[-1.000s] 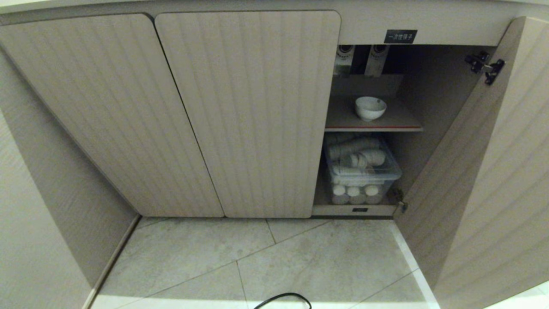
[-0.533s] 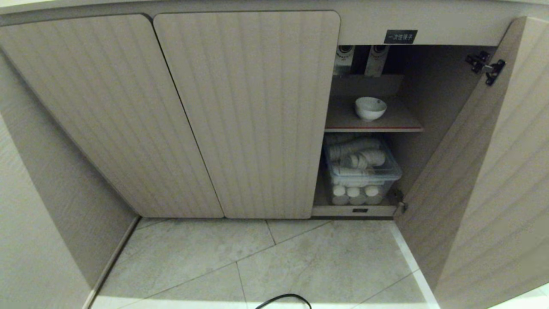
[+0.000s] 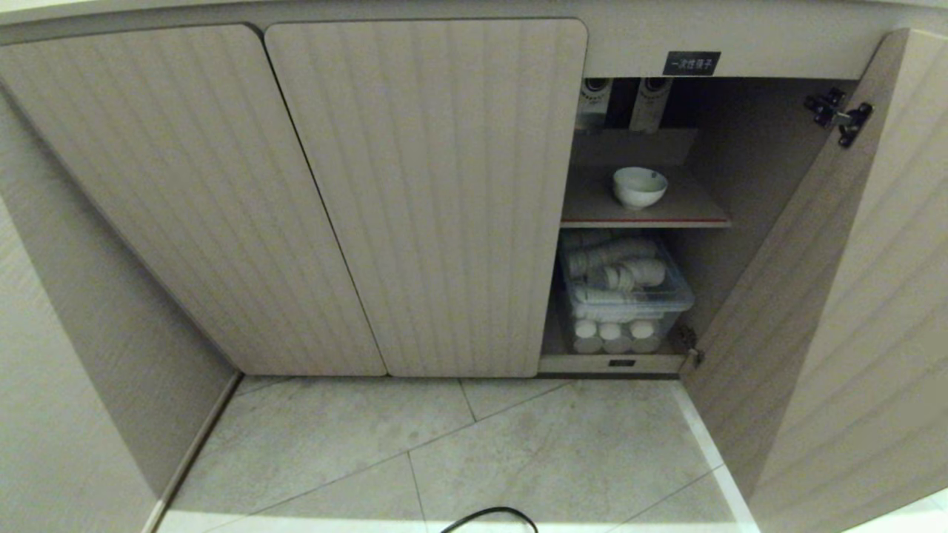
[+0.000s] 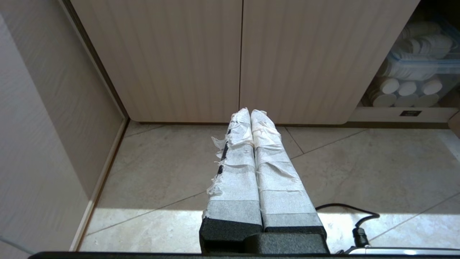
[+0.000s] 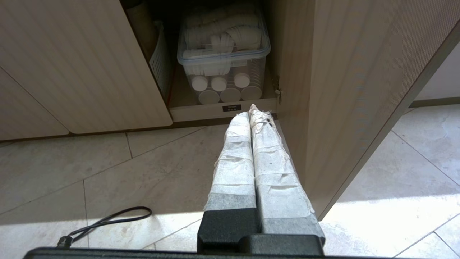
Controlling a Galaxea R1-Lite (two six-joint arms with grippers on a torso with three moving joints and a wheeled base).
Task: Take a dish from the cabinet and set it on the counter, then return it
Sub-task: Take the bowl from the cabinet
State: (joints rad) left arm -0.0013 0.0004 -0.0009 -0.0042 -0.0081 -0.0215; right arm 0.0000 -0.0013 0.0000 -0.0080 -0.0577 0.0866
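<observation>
A: On the upper shelf [image 3: 644,211] of the open cabinet [image 3: 422,192], your bowl [image 3: 639,186] sits alone, easy to reach.

B: And your fingers?

A: Left gripper [image 4: 250,114] and right gripper [image 5: 253,112] both clenched, empty, parked low over the floor [image 3: 518,444]; open one before reaching.

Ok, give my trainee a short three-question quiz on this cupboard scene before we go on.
1. True or false: the bowl sits on the red-edged shelf inside the open cupboard.
2. What lies below that shelf? A) clear plastic box of white cups B) a steel pot C) a stack of plates
3. Fill in: the right gripper and the left gripper both have their jaws ____.

Key: 1 true; 2 A; 3 shut
</observation>
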